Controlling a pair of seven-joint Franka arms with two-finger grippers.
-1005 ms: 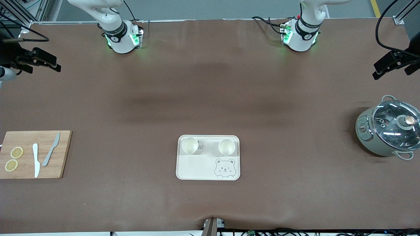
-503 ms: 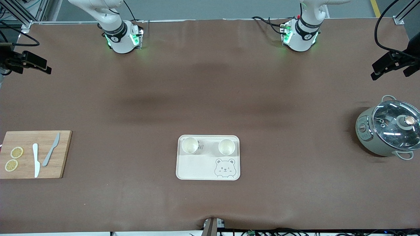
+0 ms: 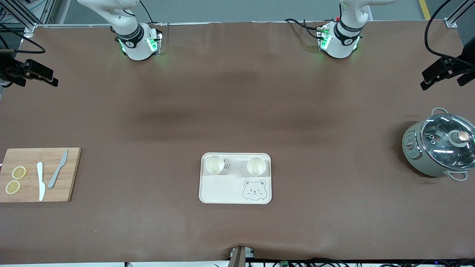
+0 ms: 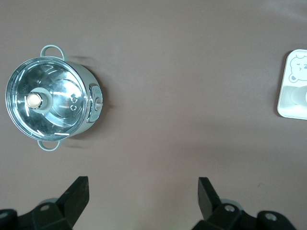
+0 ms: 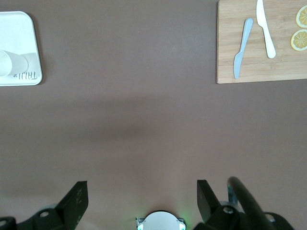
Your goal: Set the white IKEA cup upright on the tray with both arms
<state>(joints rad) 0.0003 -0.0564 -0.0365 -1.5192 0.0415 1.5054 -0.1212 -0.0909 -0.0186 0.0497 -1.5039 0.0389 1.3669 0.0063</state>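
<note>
The left gripper (image 4: 142,196) hangs high over bare table at the left arm's end, fingers (image 4: 76,191) spread wide and holding nothing; in the front view it shows as a dark shape at the edge (image 3: 443,72). Below it, in the left wrist view, stands a pot (image 4: 52,98) with a glass lid (image 4: 43,98) and a round knob (image 4: 33,99); the pot rests upright on the table (image 3: 237,111), well apart from everything else. The right gripper (image 5: 139,196) hangs high over bare table at the right arm's end, fingers (image 5: 77,194) likewise spread wide and empty; the front view shows it at the edge (image 3: 31,72). Both arms wait, withdrawn toward the ends of the table. Under the right gripper's field lies a cutting board (image 5: 249,62), nearer to the front camera than the gripper's position over the table. On the board lie a grey knife (image 5: 241,48) and a white knife (image 5: 265,28), side by side and apart, with two lemon slices (image 5: 300,39) beside the white knife. The tray (image 3: 219,191) lies flat at mid-table, well apart from both the board and the pot. Two cups stand upright on it, mouths up: one cup (image 3: 215,164) toward the right arm's end and a second cup (image 3: 256,166) toward the left arm's end, apart from each other, both along the tray edge farther from the front camera. The bear drawing (image 3: 254,190) occupies the tray corner nearer the front camera, just below the second cup in that view. Grey lettering (image 3: 226,165) sits between the cups, partly hidden by the first.
</note>
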